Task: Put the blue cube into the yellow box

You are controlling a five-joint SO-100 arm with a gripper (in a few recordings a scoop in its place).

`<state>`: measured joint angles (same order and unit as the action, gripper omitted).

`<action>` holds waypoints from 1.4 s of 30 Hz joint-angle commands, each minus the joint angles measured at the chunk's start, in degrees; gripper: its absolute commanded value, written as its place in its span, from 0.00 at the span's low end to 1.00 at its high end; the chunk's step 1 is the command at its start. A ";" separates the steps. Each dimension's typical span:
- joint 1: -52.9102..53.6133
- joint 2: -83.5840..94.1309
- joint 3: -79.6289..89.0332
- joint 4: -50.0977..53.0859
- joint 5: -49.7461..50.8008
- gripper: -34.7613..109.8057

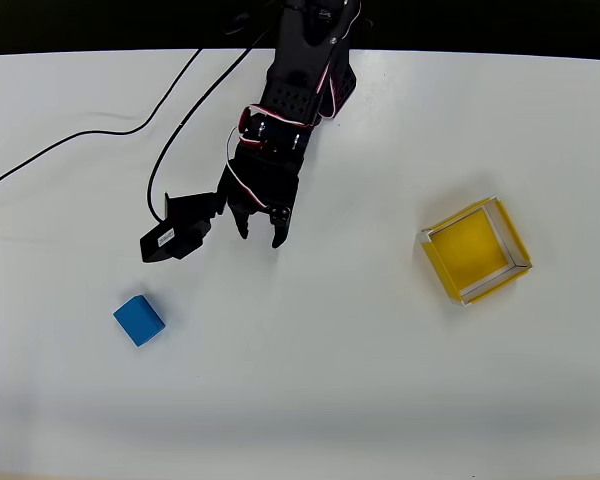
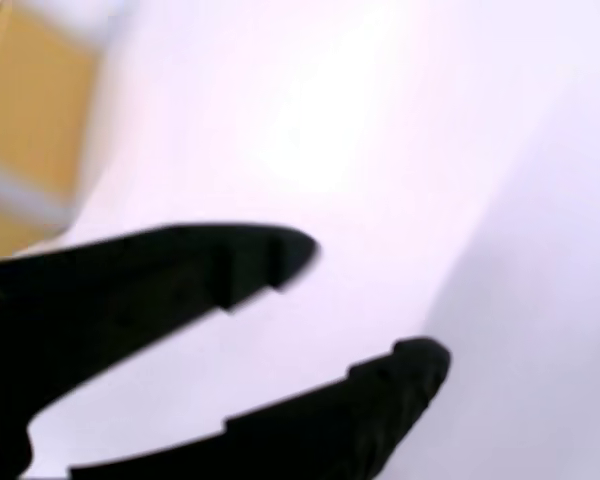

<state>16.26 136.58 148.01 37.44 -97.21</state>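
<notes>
Cube, blue cube (image 1: 139,320), sits on the white tabletop (image 1: 310,400) toward its lower-left corner in the overhead view, touching nothing. Yellow box (image 1: 476,250) is well apart, near the right edge, empty. Black gripper (image 1: 260,228) hangs between them nearer the top edge, fingers (image 2: 280,255) partly spread, holding nothing. Wrist view blurred; yellow box (image 2: 25,120) at its left edge.

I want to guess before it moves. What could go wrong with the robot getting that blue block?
The open claw hangs far from the blue cube, which sits turned at an angle, so the fingers might push it away instead of pinching it. The yellow box lies far across the table, so a weak grip could drop it midway.
</notes>
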 commanded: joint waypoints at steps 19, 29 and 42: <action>19.86 -45.26 -44.12 -19.69 3.52 0.59; 19.78 -55.99 -52.82 -26.46 15.56 0.61; 19.42 -66.18 -67.41 -7.91 24.87 0.63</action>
<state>35.16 67.94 89.82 25.22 -73.12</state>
